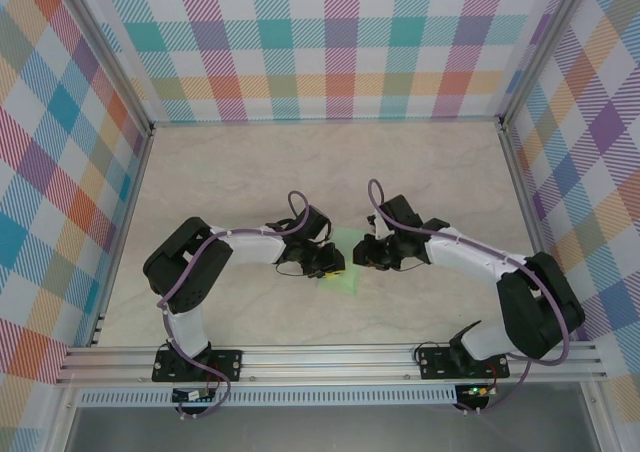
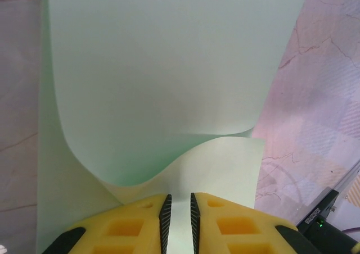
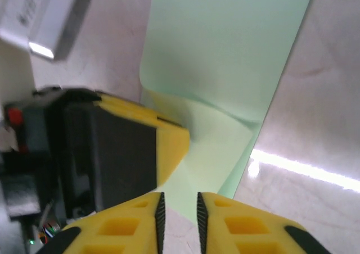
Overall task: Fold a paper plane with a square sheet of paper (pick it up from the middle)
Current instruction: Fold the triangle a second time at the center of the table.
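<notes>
**A:** Top external first: where is everything?

**B:** The left gripper (image 1: 330,264) and the right gripper (image 1: 362,257) meet nose to nose mid-table, toward the near edge. The square sheet of paper (image 1: 346,280) lies between them.

**A:** Grips?

**B:** The left jaws stand a narrow slit apart, with a curled lip of the sheet running into the slit, not visibly pinched. The right jaws are equally narrow, poised over the sheet's edge and holding nothing.

**A:** Progress?

**B:** Early, I judge. One flap is rolled over but not pressed flat, and nothing is dart-shaped. Creasing and the further folds remain.

**A:** Surroundings?

**B:** A pale marbled table (image 1: 250,172), plaid walls (image 1: 330,52) on three sides, and an aluminium rail (image 1: 330,357) along the near edge.
</notes>
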Tool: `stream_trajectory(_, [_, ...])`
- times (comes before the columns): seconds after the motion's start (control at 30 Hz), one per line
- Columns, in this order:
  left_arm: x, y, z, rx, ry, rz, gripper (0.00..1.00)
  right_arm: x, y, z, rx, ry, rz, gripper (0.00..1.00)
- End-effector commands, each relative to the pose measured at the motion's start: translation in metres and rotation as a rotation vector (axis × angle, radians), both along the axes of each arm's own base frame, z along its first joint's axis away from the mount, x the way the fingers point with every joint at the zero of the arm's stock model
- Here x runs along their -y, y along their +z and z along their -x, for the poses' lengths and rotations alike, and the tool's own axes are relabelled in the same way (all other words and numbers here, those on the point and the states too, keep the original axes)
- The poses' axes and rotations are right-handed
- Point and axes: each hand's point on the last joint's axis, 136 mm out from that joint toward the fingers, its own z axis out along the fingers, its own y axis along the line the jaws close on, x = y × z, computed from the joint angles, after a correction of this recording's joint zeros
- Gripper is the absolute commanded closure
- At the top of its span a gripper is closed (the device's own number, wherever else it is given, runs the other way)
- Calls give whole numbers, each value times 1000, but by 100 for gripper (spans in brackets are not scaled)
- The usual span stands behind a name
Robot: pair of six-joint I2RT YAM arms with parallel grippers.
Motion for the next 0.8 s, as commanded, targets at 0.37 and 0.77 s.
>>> stream_trajectory(0.37, [-33,-47,23,-101,50,-182,83,-26,-27,40,-118,45,61,88])
stream_trajectory(0.77, [-35,-49,25,-107,55,-185,83,-22,-42,41,-145,40,136,88])
